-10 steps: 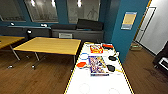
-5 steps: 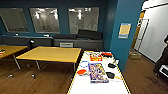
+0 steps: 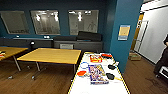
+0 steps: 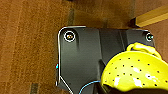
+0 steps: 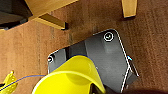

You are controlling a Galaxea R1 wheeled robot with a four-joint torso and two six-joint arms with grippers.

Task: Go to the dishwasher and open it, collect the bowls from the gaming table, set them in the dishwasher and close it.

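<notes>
each arm carries its load close at its wrist, a yellow perforated bowl (image 4: 136, 72) left, a plain yellow bowl (image 5: 70, 76) right, though i cannot tell either gripper's grip.

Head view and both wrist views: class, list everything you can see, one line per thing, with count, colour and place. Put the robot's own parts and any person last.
White table: one, white with yellow edge, nearest the camera.
Game boxes: two, colourful, lying on the white table.
Wooden tables: two, yellow-brown, left of the white table.
Windows: three, in the dark blue back wall.
Poster: one, yellow and pale, on the blue pillar.
Perforated bowl: one, yellow, close to the left wrist camera.
Plain bowl: one, yellow, close to the right wrist camera.
Floor: brown, beneath both wrists.
Dark plate: robot's own, under each wrist.
Person: one, dark clothing, far right edge.
</notes>
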